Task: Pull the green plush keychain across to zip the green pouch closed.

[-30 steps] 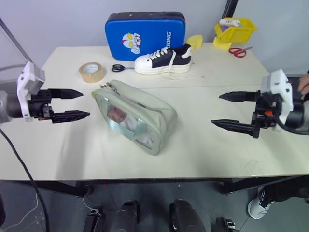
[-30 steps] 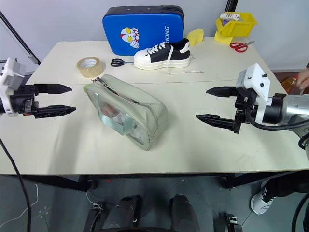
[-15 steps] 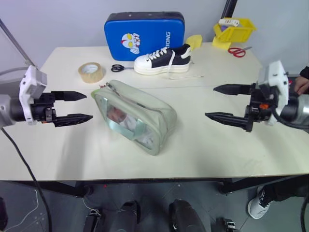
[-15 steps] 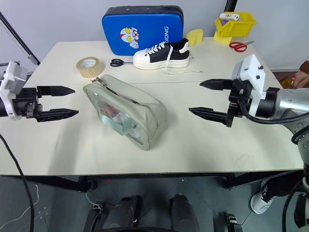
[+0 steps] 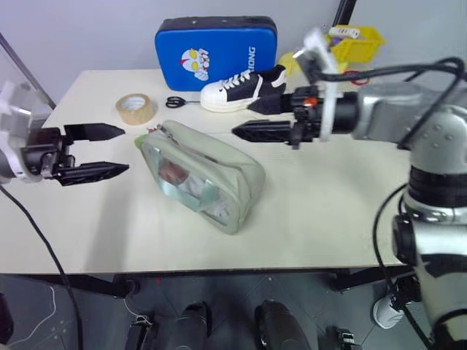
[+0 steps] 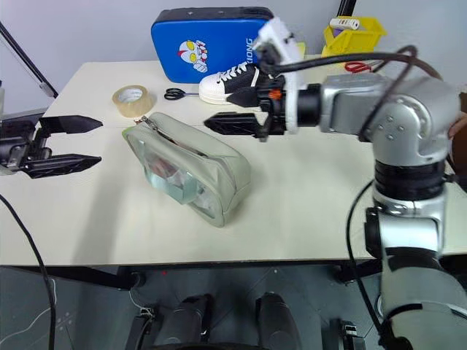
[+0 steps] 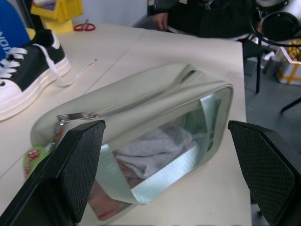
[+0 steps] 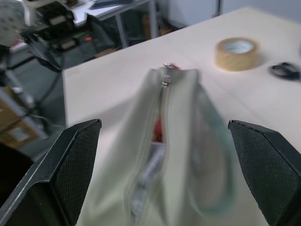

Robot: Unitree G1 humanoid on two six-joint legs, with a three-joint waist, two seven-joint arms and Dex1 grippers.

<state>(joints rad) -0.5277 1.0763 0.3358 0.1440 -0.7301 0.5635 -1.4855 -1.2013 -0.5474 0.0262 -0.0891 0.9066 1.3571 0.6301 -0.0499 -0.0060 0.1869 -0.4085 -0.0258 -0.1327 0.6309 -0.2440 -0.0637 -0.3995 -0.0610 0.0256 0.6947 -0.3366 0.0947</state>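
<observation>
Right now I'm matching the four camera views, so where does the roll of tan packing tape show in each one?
Left eye view: tan tape roll far-left on the table.
Right eye view: same place.
Left wrist view: not in it.
Right wrist view: beyond the pouch's end.
Shared landmark: the pale sage-green fabric pouch.

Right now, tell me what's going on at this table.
A two-armed robot is set up to zip a green pouch that lies on the table. The zipper pull and its green plush keychain sit at the pouch's end nearest the left gripper, which hovers open beside that end. The right gripper, also open, hangs above the table behind the pouch, in front of a sneaker. Neither gripper touches the pouch, and nothing is held.
</observation>
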